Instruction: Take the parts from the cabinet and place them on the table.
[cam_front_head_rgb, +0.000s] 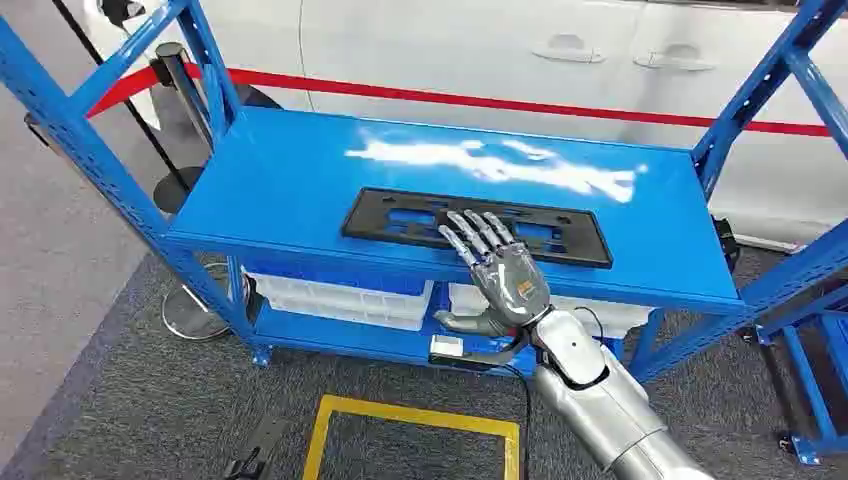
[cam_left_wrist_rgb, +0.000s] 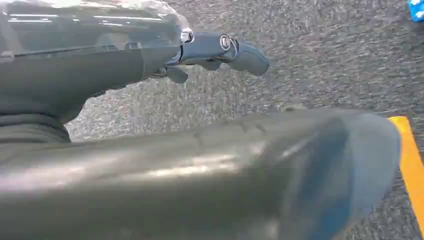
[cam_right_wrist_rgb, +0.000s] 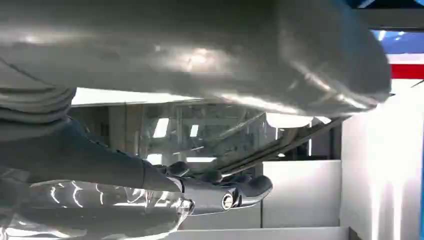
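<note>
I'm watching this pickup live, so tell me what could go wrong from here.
1. The black part lies flat on the blue shelf; the right hand, fingers spread over its near edge, may slide it instead of gripping.
2. It is long, so held at one spot it could tilt and hit the shelf's blue uprights.

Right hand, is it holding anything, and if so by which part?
Nothing is held. The right hand hovers open, fingers spread, over the black part near its front edge.
</note>
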